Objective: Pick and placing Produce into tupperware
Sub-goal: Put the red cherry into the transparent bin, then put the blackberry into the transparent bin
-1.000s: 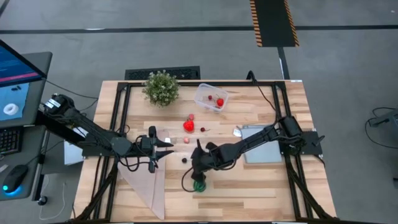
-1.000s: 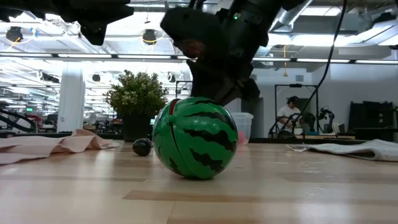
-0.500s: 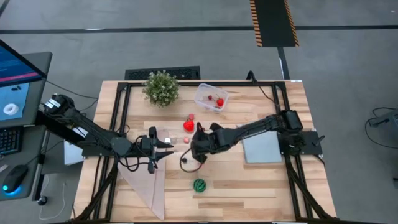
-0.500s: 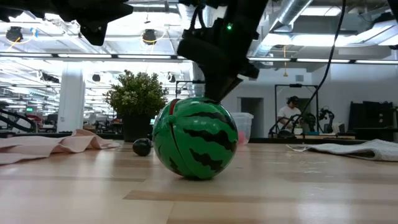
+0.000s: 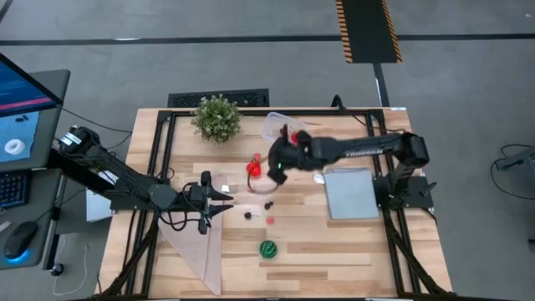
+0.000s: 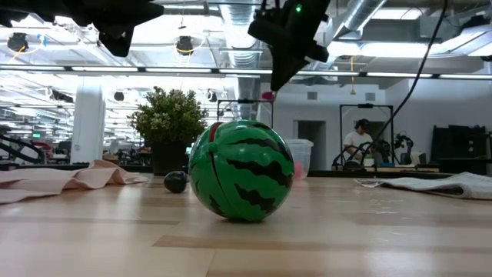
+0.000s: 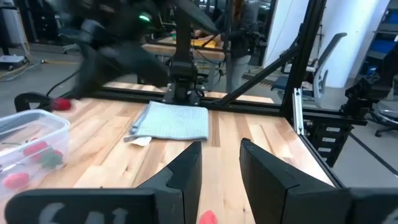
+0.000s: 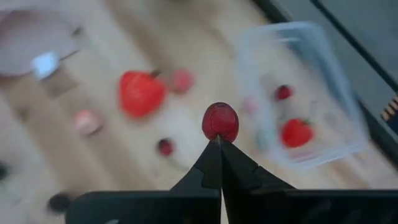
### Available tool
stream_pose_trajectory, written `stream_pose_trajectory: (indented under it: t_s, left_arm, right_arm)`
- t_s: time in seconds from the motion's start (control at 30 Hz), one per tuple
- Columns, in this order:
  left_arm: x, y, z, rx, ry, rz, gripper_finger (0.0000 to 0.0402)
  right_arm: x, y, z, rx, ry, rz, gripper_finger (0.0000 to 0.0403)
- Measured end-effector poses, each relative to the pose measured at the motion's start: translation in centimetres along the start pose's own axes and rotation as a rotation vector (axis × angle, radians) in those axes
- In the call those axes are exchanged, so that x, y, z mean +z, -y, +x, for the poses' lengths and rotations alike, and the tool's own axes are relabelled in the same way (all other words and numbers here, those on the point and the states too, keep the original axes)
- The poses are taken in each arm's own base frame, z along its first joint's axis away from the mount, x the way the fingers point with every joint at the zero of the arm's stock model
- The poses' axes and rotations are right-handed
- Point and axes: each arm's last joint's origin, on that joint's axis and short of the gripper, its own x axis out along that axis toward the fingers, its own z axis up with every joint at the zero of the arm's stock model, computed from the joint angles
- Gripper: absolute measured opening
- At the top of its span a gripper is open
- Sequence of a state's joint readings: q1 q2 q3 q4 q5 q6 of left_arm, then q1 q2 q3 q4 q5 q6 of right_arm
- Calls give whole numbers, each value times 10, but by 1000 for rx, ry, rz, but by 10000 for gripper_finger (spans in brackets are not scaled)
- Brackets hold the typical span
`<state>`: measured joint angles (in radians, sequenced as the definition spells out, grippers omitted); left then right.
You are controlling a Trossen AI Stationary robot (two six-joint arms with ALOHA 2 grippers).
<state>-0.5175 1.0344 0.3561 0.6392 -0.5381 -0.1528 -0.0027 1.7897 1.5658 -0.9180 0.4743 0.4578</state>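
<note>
Produce lies scattered mid-bench in the high view: a strawberry [image 5: 253, 169], a few small dark and red bits below it, and the melon ball [image 5: 268, 248] near the front edge. The tub [image 5: 283, 130] sits at the back beside the plant [image 5: 217, 118], with red pieces inside. The right gripper [image 5: 277, 173] hangs over the bench just in front of the tub; the left gripper [image 5: 227, 198] waits above a beige cloth [image 5: 196, 242] on the left. A grey sheet [image 5: 351, 193] lies to the right.

From bench height, the melon ball [image 6: 241, 171] fills the foreground, a dark fruit [image 6: 175, 181] just beside it, the plant [image 6: 171, 127] behind. The right gripper [image 6: 272, 87] hangs high above the ball, with a small pink piece [image 6: 267, 96] at its tip.

The left wrist view shows the left gripper [image 7: 220, 154] with its fingers slightly parted, nothing between them, and the tub [image 7: 31, 146] off to one side.

In the right wrist view the right gripper [image 8: 220, 143] is clenched, pinching a dark red berry [image 8: 220, 122], possibly a grape, at its very tip, in the air between the strawberry [image 8: 142, 93] and the tub [image 8: 305, 93].
</note>
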Motion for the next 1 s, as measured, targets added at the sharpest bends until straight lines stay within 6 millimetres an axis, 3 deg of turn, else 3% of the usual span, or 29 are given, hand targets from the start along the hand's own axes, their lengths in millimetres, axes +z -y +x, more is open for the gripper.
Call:
stream_pose_trajectory:
  t_s: [0.17,0.33,0.47,0.6,0.7,0.87,1.0]
  left_arm:
    - [0,0,0,0,2,-1,97]
    - [0,0,0,0,1,-1,97]
    - [-1,0,0,-2,-5,0,97]
    - [-2,0,0,-3,-18,-4,97]
    - [-2,0,0,-2,-23,-4,97]
    - [-2,0,0,-2,-23,-5,97]
    - [-2,0,0,-2,-23,-4,97]
  right_arm:
    - [17,46,18,-18,-38,71,14]
    - [26,84,55,-9,-115,142,33]
    - [27,106,79,-26,-167,183,24]
    - [25,114,98,-29,-210,193,25]
    - [27,113,104,35,-197,195,55]
    - [30,108,101,49,-169,160,127]
    - [32,103,85,69,-134,149,174]
